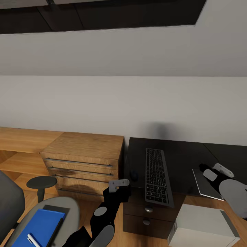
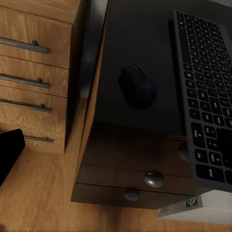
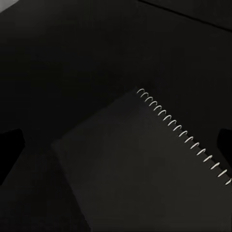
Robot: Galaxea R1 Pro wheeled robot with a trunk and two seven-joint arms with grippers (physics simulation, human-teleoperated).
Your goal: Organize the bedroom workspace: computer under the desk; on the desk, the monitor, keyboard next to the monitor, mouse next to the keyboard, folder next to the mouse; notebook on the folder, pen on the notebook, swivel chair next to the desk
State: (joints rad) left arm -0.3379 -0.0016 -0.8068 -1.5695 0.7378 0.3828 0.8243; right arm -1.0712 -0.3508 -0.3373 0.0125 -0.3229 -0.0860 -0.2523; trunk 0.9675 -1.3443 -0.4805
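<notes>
left gripper (image 1: 119,183): off the bench's front-left corner, above the floor gap between bench and oak dresser; fingers barely visible, can't tell whether released or clenched.
right gripper (image 1: 216,171): over the right part of the bench, above the notebook; fingers sit either side of the notebook in the right wrist view, not touching it, so it reads as released.
mouse (image 2: 138,86): on the bench near its front-left corner, just left of the keyboard, small gap between them; dark on dark, hard to pick out in the head view.
keyboard (image 1: 157,176): lies front-to-back on the bench, near end hangs over the front edge above the drawers.
notebook (image 1: 205,183): flat at the bench front edge, right of the keyboard, well apart from it; spiral binding shows in the right wrist view; far corner hidden by the right arm.
bench (image 1: 183,156): black top, open surface behind and between keyboard and notebook; three round-knob drawers (image 2: 153,179) under the front.
oak dresser (image 1: 84,161): just beside the bench's left side, narrow gap.
computer (image 1: 202,226): on the floor at the bench front, right of the drawers, cut by frame bottom.
swivel chair (image 1: 51,212): lower left, apart from the bench; seat carries blue folder (image 1: 41,226), with pen (image 1: 33,239) on it; chair cut by frame edge.
floor (image 2: 43,193): open oak planks in front of the dresser.
</notes>
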